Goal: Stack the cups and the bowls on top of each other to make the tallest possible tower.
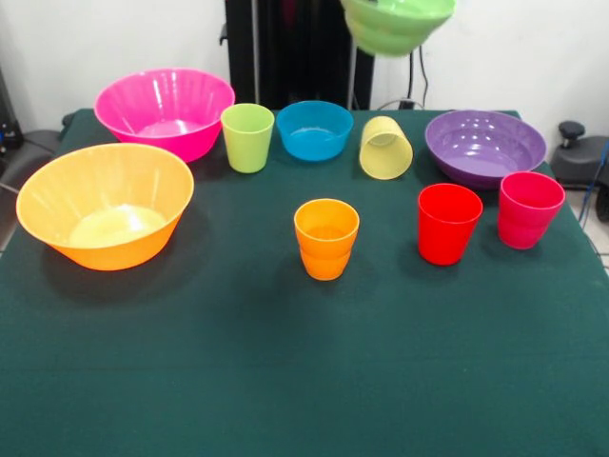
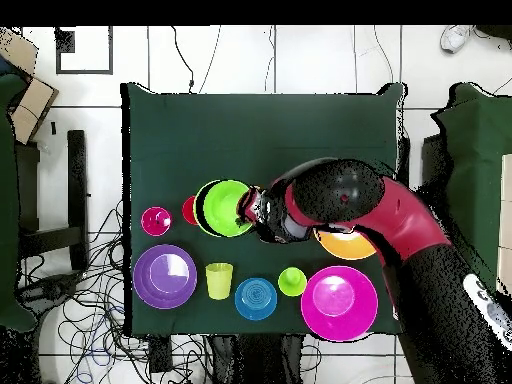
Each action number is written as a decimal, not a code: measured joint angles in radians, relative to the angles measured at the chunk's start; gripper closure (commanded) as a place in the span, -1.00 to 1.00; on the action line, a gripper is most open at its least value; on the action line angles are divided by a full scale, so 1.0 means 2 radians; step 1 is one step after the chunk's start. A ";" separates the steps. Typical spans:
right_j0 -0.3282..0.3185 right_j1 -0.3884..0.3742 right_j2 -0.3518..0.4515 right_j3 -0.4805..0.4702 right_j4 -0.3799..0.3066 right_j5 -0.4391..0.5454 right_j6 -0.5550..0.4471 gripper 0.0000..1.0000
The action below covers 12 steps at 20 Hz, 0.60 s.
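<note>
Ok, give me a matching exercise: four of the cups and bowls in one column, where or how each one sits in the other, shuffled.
Things:
1. small light green bowl
2. pale yellow cup
3. orange ribbed cup
4. purple bowl

States:
A. upright, alone at the middle of the table
B. tipped on its side
C. raised in the air above the table
D. on the table, behind the red cup and pink-red cup in the front view

Pairs: 1-C, 2-B, 3-A, 4-D
</note>
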 measured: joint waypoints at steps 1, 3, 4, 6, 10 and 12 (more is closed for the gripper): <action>-0.003 -0.008 0.004 0.007 0.005 0.000 0.000 1.00; -0.011 -0.034 0.016 0.029 0.023 0.000 0.000 1.00; -0.013 -0.041 0.019 0.034 0.028 0.000 0.000 1.00; -0.017 -0.067 0.030 0.052 0.049 0.000 0.000 1.00; -0.018 -0.112 0.044 0.080 0.083 0.000 0.000 1.00; -0.018 -0.131 0.051 0.092 0.095 0.000 0.000 1.00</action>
